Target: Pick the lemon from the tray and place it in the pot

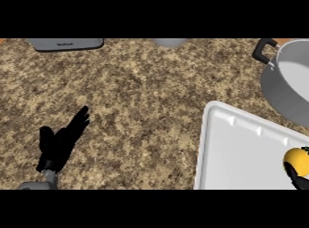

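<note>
A yellow lemon [297, 159] with a green band shows at the right edge, over the white tray [239, 151]. My right hand [306, 179] curls round it from below and from the right, with dark fingers on both sides. The grey pot [294, 84] with a black handle stands beyond the tray at the upper right, partly cut off by the edge. My left hand [61, 142] rests open on the left, fingers straight and pointing up and right, far from the tray.
A grey appliance [67, 44] sits at the counter's far edge on the left, and a pale round object [169, 42] next to it. The speckled counter [137, 102] spreads between the left hand and the tray.
</note>
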